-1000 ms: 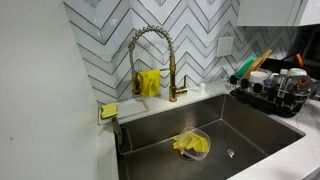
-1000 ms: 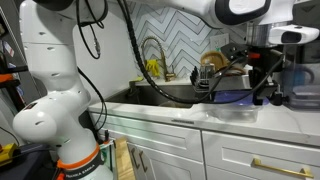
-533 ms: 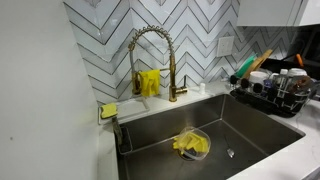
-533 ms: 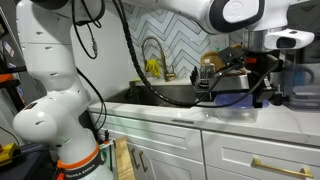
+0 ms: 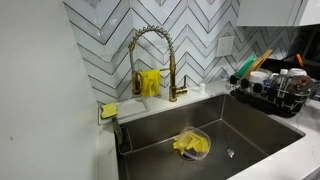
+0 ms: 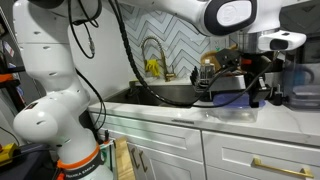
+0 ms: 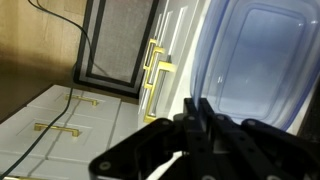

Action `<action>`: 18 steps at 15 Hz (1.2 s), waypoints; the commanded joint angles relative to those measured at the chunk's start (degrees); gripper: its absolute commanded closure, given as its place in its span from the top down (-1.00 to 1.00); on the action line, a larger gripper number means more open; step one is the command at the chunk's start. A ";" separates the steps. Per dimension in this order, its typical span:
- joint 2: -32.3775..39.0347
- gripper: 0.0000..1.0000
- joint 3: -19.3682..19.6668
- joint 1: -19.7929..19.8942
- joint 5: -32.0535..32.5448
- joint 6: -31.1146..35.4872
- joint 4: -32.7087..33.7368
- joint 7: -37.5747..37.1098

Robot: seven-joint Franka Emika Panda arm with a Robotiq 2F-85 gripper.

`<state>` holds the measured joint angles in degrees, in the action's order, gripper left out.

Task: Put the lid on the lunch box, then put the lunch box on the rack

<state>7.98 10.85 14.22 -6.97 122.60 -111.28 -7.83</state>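
1. The blue translucent lunch box (image 7: 258, 60) lies on the bench (image 6: 190, 113), its rim between the fingertips. I cannot tell whether its lid is seated.
2. It is not on the rack (image 5: 272, 95), so at least that step is left.
3. The arm (image 6: 160, 8) reaches across from high up, with the wrist turned down and the fingers (image 7: 198, 112) low over the box.
4. The fingers look close together. They are clamped on the box's rim.
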 commanded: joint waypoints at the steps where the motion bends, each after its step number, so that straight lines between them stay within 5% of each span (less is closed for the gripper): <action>1: -2.05 -0.96 0.43 -0.75 0.08 1.65 -3.01 0.42; 17: -1.46 -0.96 0.32 -1.32 -0.24 4.25 -3.99 -0.06; 18: -1.46 -0.80 0.33 -1.34 -0.14 4.28 -4.00 -0.14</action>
<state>7.68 10.77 13.41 -7.25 125.45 -113.25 -7.81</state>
